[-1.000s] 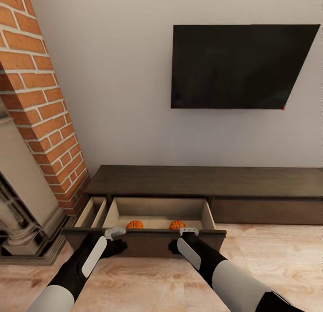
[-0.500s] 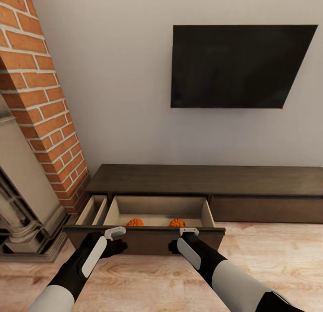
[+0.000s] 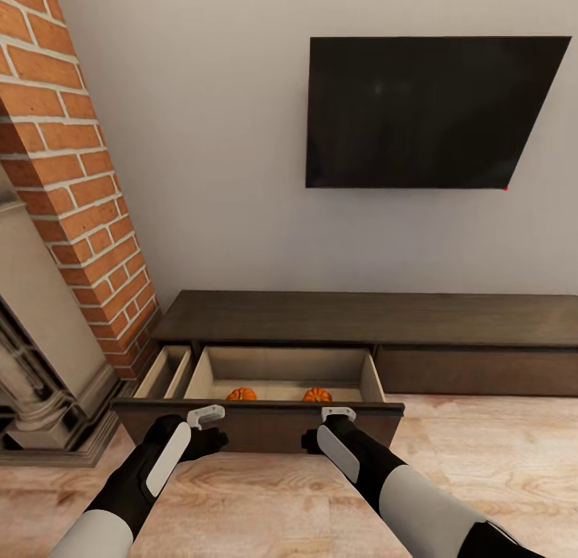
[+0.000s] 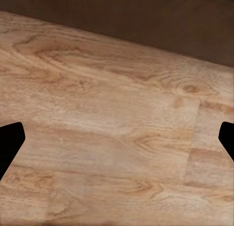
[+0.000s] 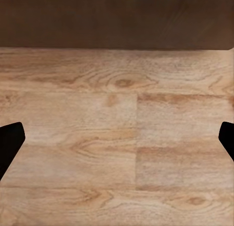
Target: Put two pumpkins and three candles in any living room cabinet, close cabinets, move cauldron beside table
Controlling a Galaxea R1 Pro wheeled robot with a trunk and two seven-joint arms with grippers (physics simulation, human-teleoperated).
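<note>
In front of the pulled-out front of the cabinet (image 3: 257, 423), the left claw (image 3: 205, 429) and right claw (image 3: 325, 428) hover, both spread apart and empty. Both pumpkins (image 3: 242, 394) sit inside by that front edge. The drawer is still pulled out as far as before.

Two orange pumpkins (image 3: 242, 394) (image 3: 317, 395) sit inside one open cabinet (image 3: 353, 321) drawer; one black television (image 3: 425, 112) hangs above the cabinet; two robot arms reach toward it
</note>
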